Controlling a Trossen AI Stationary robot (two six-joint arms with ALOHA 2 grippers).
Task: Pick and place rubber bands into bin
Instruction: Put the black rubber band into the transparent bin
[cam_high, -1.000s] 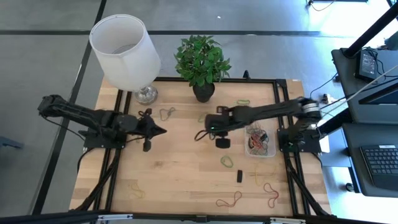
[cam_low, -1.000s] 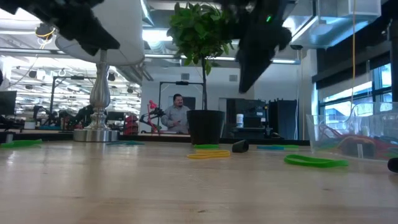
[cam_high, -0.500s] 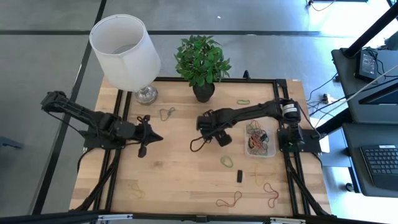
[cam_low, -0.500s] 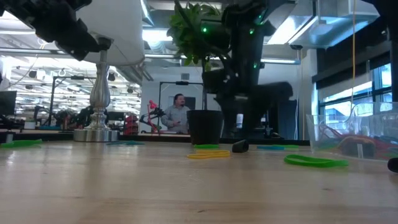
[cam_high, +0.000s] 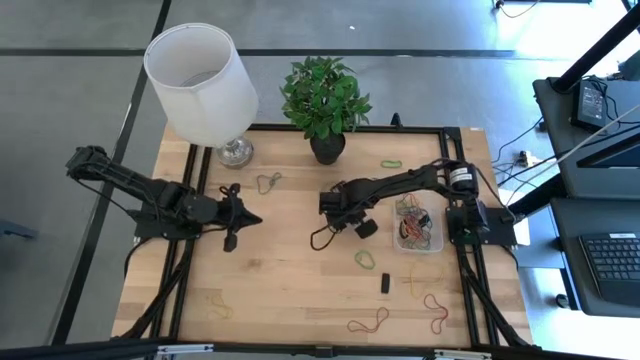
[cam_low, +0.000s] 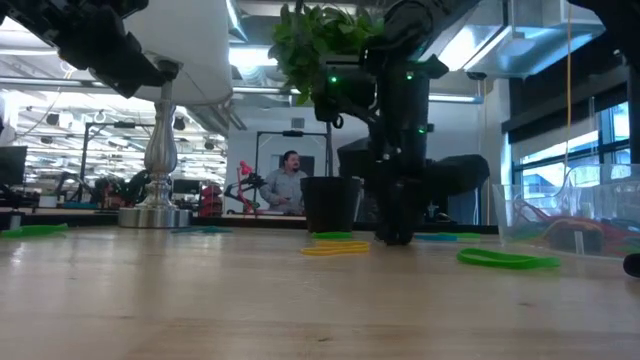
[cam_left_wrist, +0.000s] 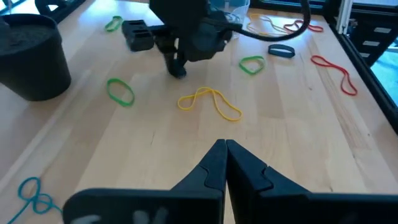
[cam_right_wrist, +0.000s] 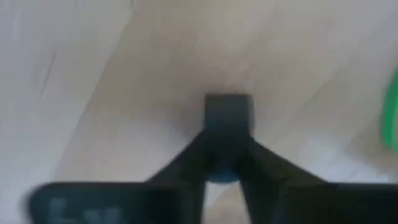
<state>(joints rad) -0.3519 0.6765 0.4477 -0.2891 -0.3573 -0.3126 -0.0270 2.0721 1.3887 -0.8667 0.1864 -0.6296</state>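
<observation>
My right gripper (cam_high: 329, 207) points down at mid-table, left of the clear bin (cam_high: 418, 228). It is closing on a small black rubber band (cam_right_wrist: 227, 112) at the tabletop. The bin holds several bands. My left gripper (cam_high: 257, 213) hovers shut over the table's left half, touching nothing. Loose rubber bands lie flat on the wood: a yellow one (cam_left_wrist: 208, 102), green ones (cam_left_wrist: 121, 92) (cam_high: 365, 258), and red ones (cam_high: 368, 320) near the near edge. My right gripper is closing its two fingertips on the black band, coming from above and pointing down. The band's free part (cam_right_wrist: 227, 106) sticks out past the tips. In the low view the tips (cam_low: 397, 237) stand on the tabletop, so the band still rests there.
A black plant pot (cam_high: 327, 148) and a lamp base (cam_high: 235, 152) stand at the far edge. A loose black band lies left of the bin (cam_high: 362, 228), nearer the front (cam_high: 385, 283). More bands lie by the far edge (cam_high: 390, 163) (cam_high: 268, 182) and the near-left corner (cam_high: 218, 305).
My right gripper has come down over the table's middle until its tips reach the wood at the small black band. My left gripper has drawn back a little toward the left edge.
</observation>
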